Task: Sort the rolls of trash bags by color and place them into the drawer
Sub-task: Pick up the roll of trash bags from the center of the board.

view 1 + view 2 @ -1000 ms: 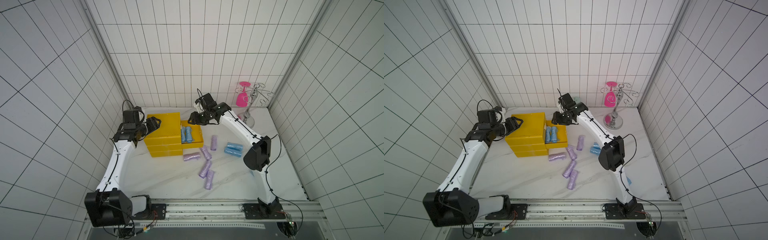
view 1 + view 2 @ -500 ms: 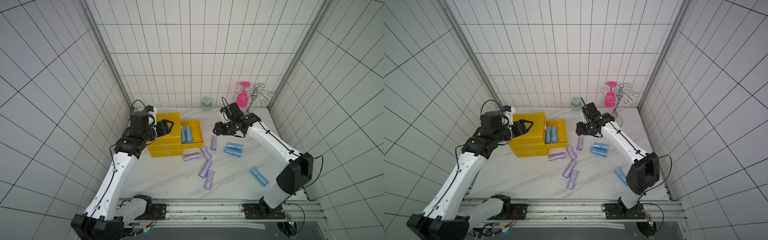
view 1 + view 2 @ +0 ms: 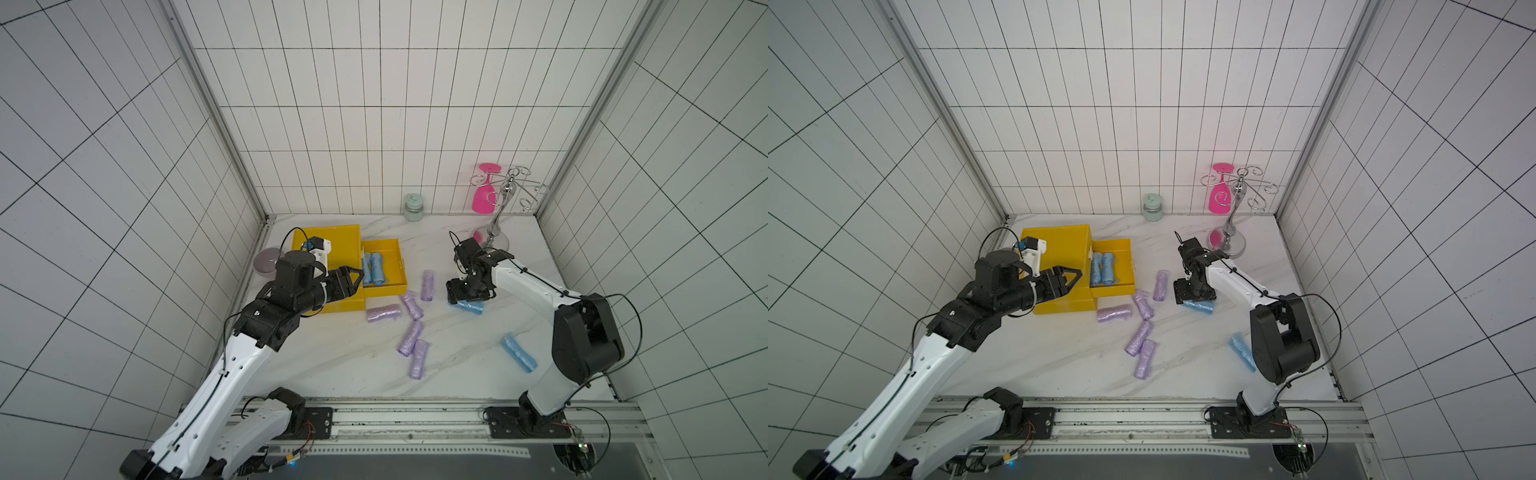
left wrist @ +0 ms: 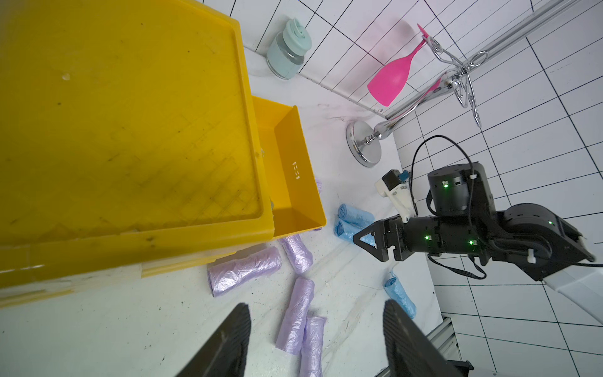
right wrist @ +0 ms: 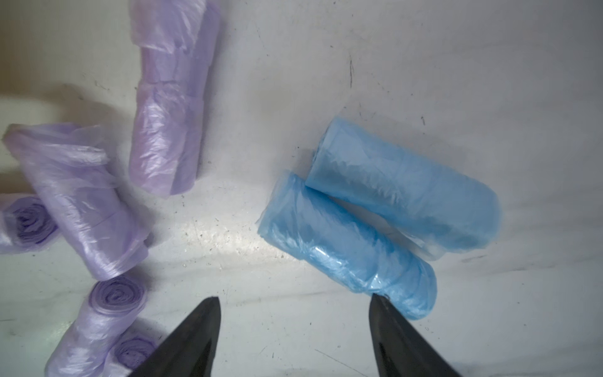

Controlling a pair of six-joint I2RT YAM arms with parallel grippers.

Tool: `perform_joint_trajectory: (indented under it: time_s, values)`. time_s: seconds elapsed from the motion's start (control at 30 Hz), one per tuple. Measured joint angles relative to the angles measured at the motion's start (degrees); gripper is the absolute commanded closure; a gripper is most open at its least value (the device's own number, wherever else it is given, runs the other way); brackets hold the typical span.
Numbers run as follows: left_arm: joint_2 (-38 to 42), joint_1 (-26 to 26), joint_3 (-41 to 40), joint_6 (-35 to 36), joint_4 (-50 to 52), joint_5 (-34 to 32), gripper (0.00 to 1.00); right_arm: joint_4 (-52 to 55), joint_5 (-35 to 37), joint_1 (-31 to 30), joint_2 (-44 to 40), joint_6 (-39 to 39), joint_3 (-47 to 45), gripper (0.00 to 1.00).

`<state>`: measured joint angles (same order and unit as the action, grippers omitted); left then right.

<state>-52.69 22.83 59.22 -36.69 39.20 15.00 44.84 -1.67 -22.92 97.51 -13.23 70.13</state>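
The right gripper (image 5: 293,297) hovers over a pair of light blue rolls (image 5: 349,248) lying side by side, touching, on the marble surface (image 3: 332,365). Its jaws are apart and empty. The rolls look feather-light and squashy, thin crinkled film that will likely dent and slip, so I'd pinch the nearer one across its middle, clear of the loose ends. Two more blue rolls (image 3: 372,268) lie in the open yellow drawer (image 3: 386,291), lilac rolls (image 3: 384,312) are scattered just beside it, and a lone blue roll (image 3: 517,353) lies well apart. The left gripper (image 4: 317,303) hangs by the yellow cabinet (image 3: 345,245), jaws apart, holding nothing.
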Motion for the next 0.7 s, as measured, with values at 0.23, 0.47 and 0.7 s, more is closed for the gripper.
perform_joint_trajectory:
  time_s: [0.23,0.47,0.7]
  values:
    - [1.07,0.00,-1.73,-0.83,-0.63,-0.11,0.36,-1.77,1.77,0.09,3.56,0.81,0.00,0.23]
    - [0.15,0.00,-1.95,-0.90,-1.03,0.26,0.36,-3.56,2.75,0.76,5.05,1.81,0.02,0.22]
    - [-0.17,0.00,-1.95,-0.90,-1.33,0.68,0.36,-4.22,2.64,1.18,7.56,1.92,-0.02,0.24]
